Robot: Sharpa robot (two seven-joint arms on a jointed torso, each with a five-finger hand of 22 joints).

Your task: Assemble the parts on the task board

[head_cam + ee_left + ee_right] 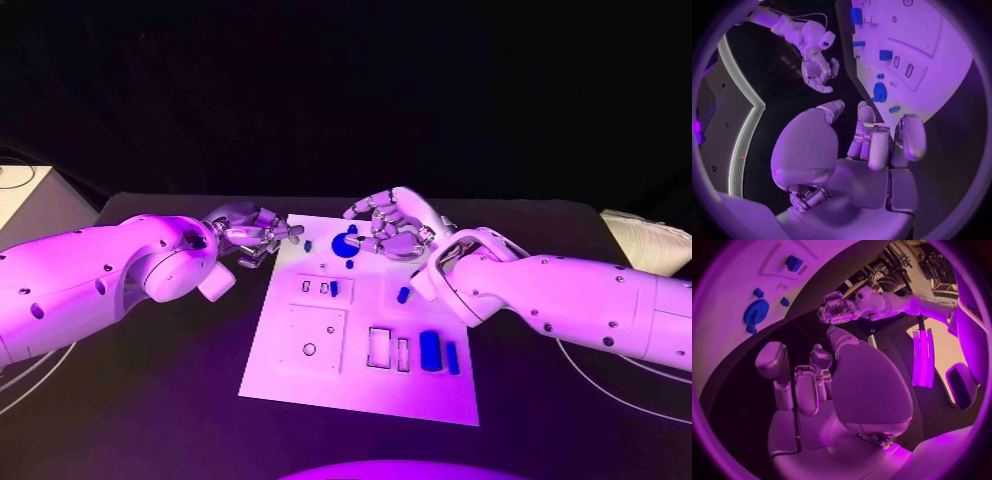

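1. Both hands hang at the far end of the task board (296,370). The left robot hand (254,236) sits just off that end's corner on its own side, and the right robot hand (389,228) hovers over the far edge. Each has its fingers apart and holds nothing.

2. The round blue part (346,244) lies on the board just beside the right robot hand's fingertips, on the side nearer the robot, with a small blue piece (349,265) close by. It looks like the next thing to pick up.

3. To do this well, the right robot hand should come down with its fingers to either side of the disc's rim. The disc lies flat, so a shallow pinch at the edge will probably hold better than a push from above.

4. The long blue parts (430,349) stand well away from both hands, beside the rectangular slots (379,347) at the board's near end.

5. The left robot hand has bare black worktop (159,400) beneath and around it. The right robot hand has little room, because the board's far edge is right under it.

6. The two hands are close together across the far end, so only one should move at a time.
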